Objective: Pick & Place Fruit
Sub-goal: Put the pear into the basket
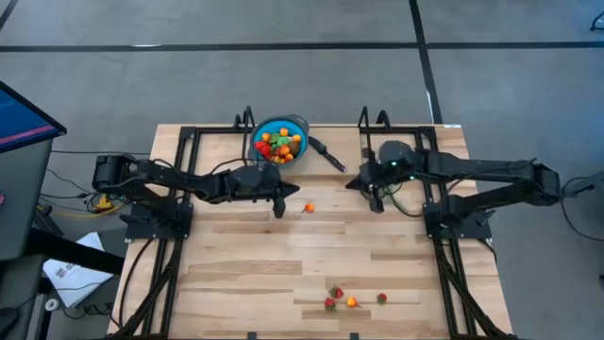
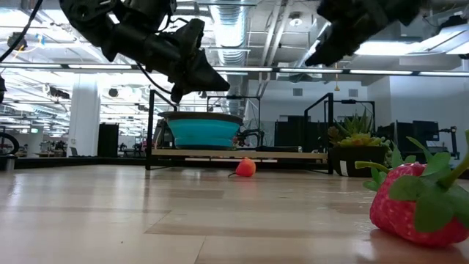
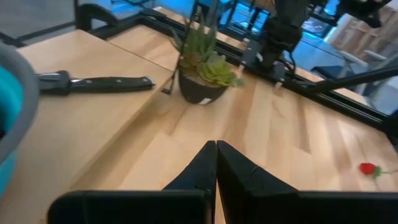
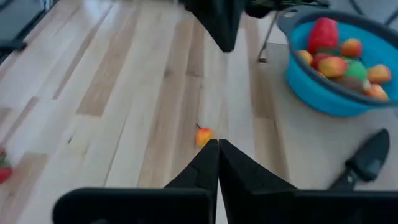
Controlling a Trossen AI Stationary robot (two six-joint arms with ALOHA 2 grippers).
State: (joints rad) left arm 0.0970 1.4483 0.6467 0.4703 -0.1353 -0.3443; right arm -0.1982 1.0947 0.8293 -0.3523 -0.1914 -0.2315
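Wooden slatted table [image 1: 283, 255] is sitting on a grey floor, with an open workshop room showing behind it in the low view.

Fruit: most pieces are lying piled in the blue bowl [image 1: 280, 142] at the table's far edge, near its middle; red, orange and green pieces are showing in it [image 4: 339, 59]. One small orange-and-red fruit [image 1: 309, 208] is lying alone on the bare wood just in front of the bowl, also showing in the low view [image 2: 245, 167] and the right wrist view [image 4: 203, 135]. A cluster of strawberries and an orange piece [image 1: 342, 299] is lying near the table's near edge; one strawberry [image 2: 414, 202] is sitting close to the low camera.

Left gripper [image 1: 279, 204] is hovering above the table just beside the lone fruit, fingers [image 3: 214, 168] pressed together, carrying nothing.

Right gripper [image 1: 357, 181] is hanging over the table's far right part, fingers [image 4: 217, 165] together, nothing between them.

Black-handled knife [image 1: 330, 156] is lying on the wood just right of the bowl. Small potted succulent [image 3: 202, 71] is standing beyond the knife, under the right arm.
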